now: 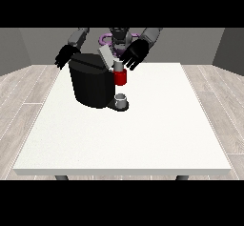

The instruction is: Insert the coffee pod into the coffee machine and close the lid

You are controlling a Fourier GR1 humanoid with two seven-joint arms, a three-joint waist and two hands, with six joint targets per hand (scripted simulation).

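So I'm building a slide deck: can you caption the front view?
Robot's hand at the view's right hovers just right of the open lid of a black coffee machine on a white table.

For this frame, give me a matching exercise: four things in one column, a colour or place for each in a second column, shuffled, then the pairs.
Things:
1. bulky coffee machine body
2. cylindrical holder at the machine's front
3. small cup on the machine's base
4. hand at the view's right

Descriptions:
A. grey, lowest on the machine
B. black, on the white table
C. red
D. just right of the raised grey lid

Pairs: 1-B, 2-C, 3-A, 4-D
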